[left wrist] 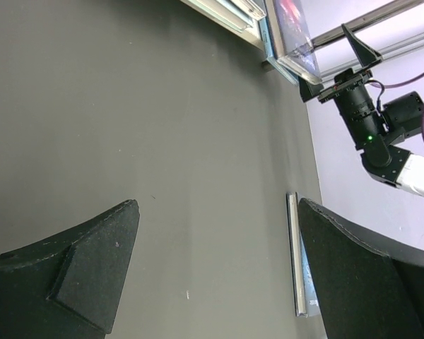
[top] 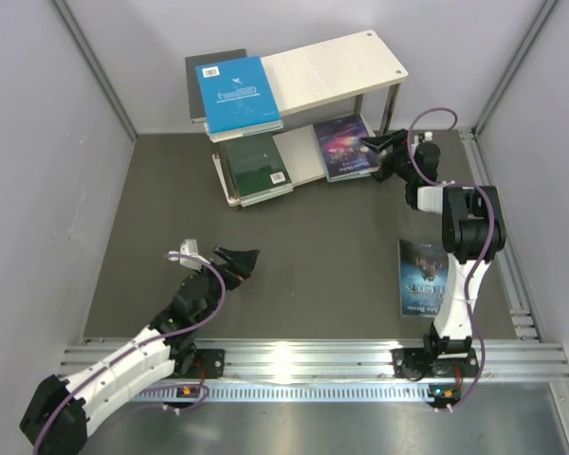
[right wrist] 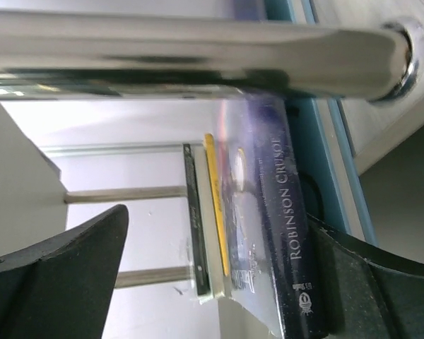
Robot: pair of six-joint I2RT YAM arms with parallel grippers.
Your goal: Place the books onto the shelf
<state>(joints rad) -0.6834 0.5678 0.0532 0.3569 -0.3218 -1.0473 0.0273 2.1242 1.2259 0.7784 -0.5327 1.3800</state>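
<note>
- Two boards on thin metal posts make up the shelf (top: 360,57), which stands at the far edge of the dark mat (top: 294,237). We note bare wood on the right half of the top board.
- Top board, left end: a bright blue book (top: 237,95) lies flat on a dark grey book (top: 197,76), its near edge jutting past the board's front.
- Lower board, left: a dark green book (top: 254,166) lies flat, its near edge overhanging the front.
- Lower board, right: a starry book (top: 341,142) lies flat. In the right wrist view we see thin yellow and dark book edges stacked apart from it, at the board's left end.
- Right gripper (top: 377,156): its fingers stand wide on either side of the starry book's right edge and grip nothing. A chrome post (right wrist: 198,49) crosses close by.
- Second starry book (top: 419,270): it lies flat on the mat, partly under the right arm and near the right rail.
- Left gripper (top: 239,260): its fingers are wide and empty, low over open mat and well apart from the shelf.
</note>
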